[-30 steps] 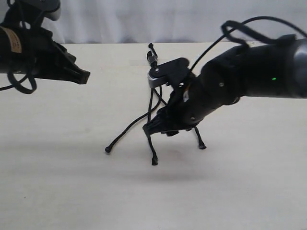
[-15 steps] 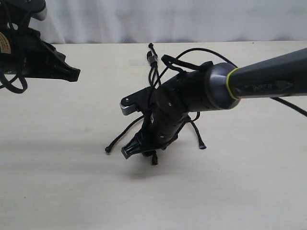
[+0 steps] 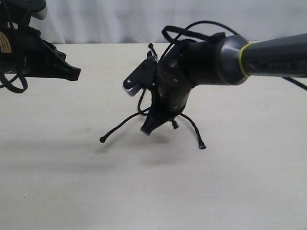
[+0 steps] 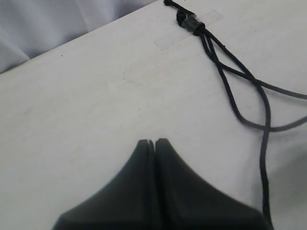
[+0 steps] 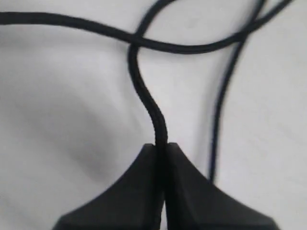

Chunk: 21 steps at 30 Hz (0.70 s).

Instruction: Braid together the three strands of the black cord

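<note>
Since half a second ago the right gripper [image 3: 147,128] has risen off the desk [image 3: 72,191] and drawn back toward the far side, carrying the middle strand [image 5: 144,96] with it. The left strand's tip has slid a little further left.

Nearest the camera lie the knobby tips of the left strand [image 3: 120,127] and right strand [image 3: 192,129], splayed on the desk. The right gripper hangs between them, pressed together on the middle strand. That strand runs from the jaws away toward the far edge, where the black cord [image 3: 152,53] is bound and taped down. A crossing over the right strand probably comes next, and it lies just beside the gripper, on its right.

The left gripper [image 3: 72,73] hovers well apart at far left, pressed together and empty, so the right arm is much nearer.
</note>
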### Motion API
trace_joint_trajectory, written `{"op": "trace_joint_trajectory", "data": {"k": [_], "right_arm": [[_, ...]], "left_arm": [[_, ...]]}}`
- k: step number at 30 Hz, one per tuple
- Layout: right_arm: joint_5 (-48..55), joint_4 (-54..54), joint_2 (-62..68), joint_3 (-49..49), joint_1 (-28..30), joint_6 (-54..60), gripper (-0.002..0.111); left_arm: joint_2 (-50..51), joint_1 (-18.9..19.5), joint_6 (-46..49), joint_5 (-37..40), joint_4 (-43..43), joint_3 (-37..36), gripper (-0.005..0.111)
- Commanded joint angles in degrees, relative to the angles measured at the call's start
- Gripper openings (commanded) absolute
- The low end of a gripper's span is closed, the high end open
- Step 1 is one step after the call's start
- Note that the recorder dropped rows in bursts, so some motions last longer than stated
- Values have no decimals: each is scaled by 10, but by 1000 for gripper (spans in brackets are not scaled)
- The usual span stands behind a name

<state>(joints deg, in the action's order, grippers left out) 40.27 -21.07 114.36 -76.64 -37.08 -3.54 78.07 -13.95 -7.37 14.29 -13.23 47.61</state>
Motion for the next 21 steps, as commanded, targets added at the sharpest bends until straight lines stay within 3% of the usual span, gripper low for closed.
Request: {"op": "trace_joint_trajectory", "data": {"k": [1, 8, 12, 15, 18, 21], "right_arm": [[6, -100, 2, -6, 42, 5, 4], [-57, -107, 54, -6, 102, 5, 4], [-28, -91, 85, -6, 110, 5, 4], [17, 14, 88, -3, 103, 46, 4], [94, 224, 88, 1, 62, 240, 4], [85, 260, 68, 0, 24, 305, 4]], "left_arm": [[-4, 3, -4, -10, 6, -1, 0], [-4, 3, -4, -10, 6, -1, 0], [-4, 3, -4, -12, 6, -1, 0], [-4, 3, -4, -14, 6, -1, 0], [-4, 3, -4, -16, 6, -1, 0], [-4, 3, -4, -13, 6, -1, 0]]}}
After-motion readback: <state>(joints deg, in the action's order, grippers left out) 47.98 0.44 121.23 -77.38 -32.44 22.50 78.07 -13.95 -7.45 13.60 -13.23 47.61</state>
